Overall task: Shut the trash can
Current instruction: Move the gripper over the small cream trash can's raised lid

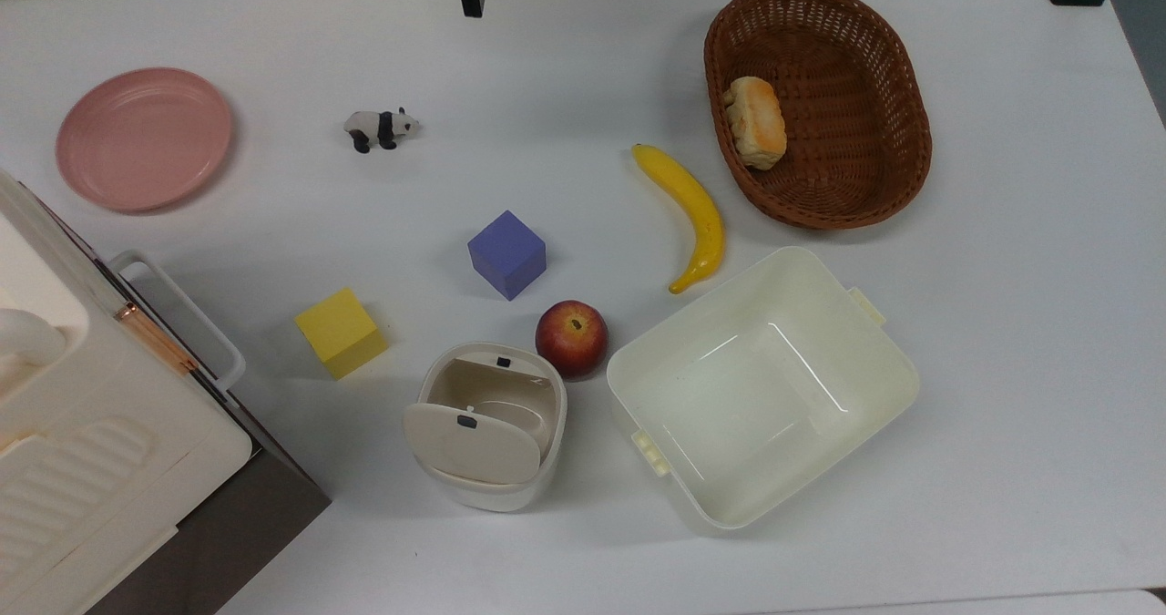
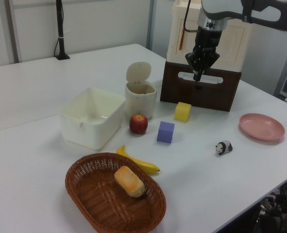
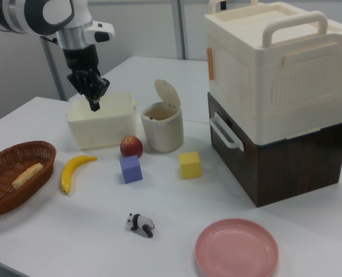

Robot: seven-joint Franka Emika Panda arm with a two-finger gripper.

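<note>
You have on the worktop (image 1: 1002, 323):
- one trash can (image 1: 487, 424)
- one open tub (image 1: 761, 387)
- one wicker basket (image 1: 820, 105) with one bread roll (image 1: 754, 121)
- one banana (image 1: 690, 212)
- one apple (image 1: 571, 338)
- two cubes: a purple cube (image 1: 506, 253) and a yellow cube (image 1: 341, 332)
- one toy panda (image 1: 380, 128)
- one pink plate (image 1: 144, 138)
- one white appliance (image 3: 272, 69)
</note>
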